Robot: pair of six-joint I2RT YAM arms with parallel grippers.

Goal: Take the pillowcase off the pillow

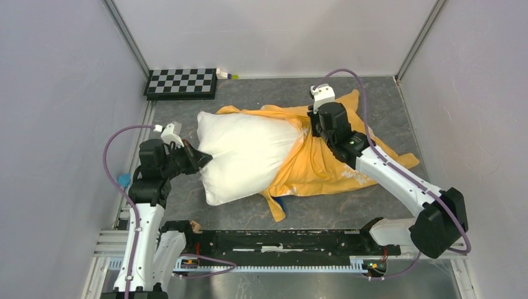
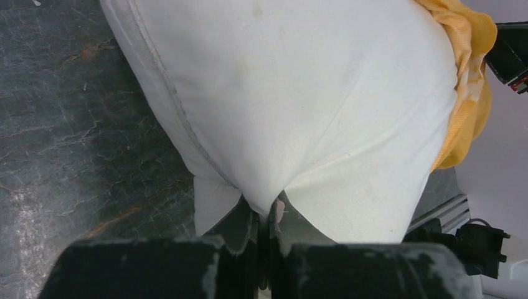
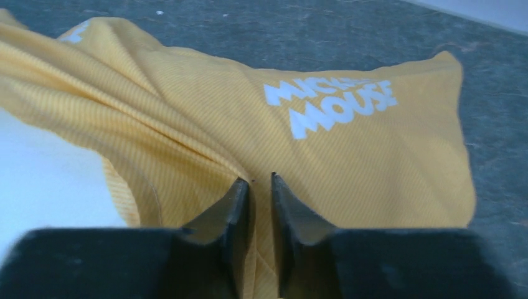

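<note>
The plump white pillow [image 1: 246,156] lies mid-table, mostly bare. The orange-yellow pillowcase [image 1: 324,165] is bunched round its right end and spreads flat to the right; white lettering [image 3: 330,103] shows on it, and a bit of its blue side peeks out at the near edge [image 1: 281,203]. My left gripper [image 1: 202,157] is shut on a pinch of the pillow's left end [image 2: 274,199]. My right gripper [image 1: 309,126] is opening around a fold of the pillowcase [image 3: 187,143], fabric still between its fingers [image 3: 233,205], next to the pillow's right end.
A black-and-white checkerboard [image 1: 181,83] lies at the back left, with a small object [image 1: 225,75] beside it. Grey walls close in on the dark stone-pattern tabletop [image 1: 386,205]. A black rail [image 1: 274,240] runs along the near edge.
</note>
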